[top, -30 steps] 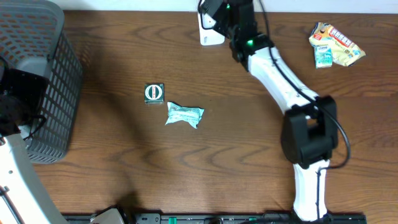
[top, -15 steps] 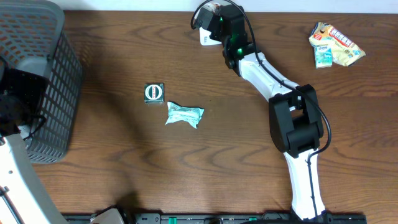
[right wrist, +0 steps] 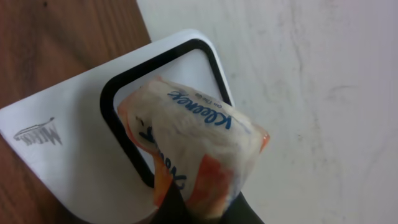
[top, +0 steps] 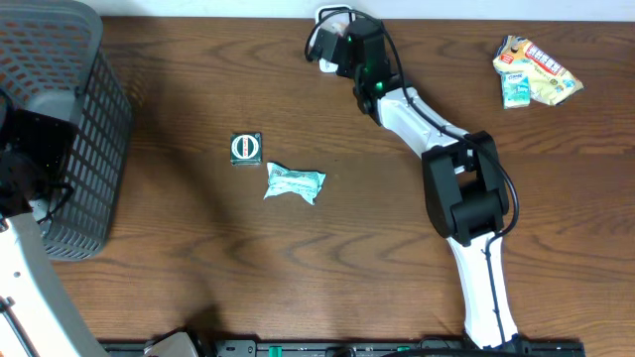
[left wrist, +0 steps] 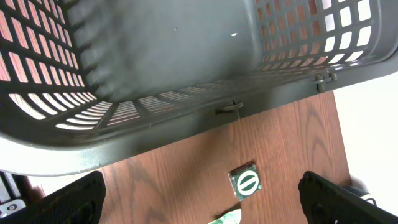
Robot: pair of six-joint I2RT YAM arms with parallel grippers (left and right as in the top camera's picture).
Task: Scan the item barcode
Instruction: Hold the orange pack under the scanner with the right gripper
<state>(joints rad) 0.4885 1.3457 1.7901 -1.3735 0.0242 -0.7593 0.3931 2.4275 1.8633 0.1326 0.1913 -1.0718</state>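
The Kleenex tissue pack (right wrist: 193, 146) is a soft, crumpled white pouch with blue lettering and orange corners; the right gripper (right wrist: 205, 208) pinches its lower end, jaws clamped tight on it; the pack sits over the black-framed window of the white scanner (right wrist: 62, 162), at the far edge of the table (top: 397, 248); the left gripper (left wrist: 202, 186) is spread wide and holds nothing, just beside the grey basket (left wrist: 186, 118); a green-and-white square packet (top: 245, 148) and a pale teal pouch (top: 294, 183) lie mid-table.
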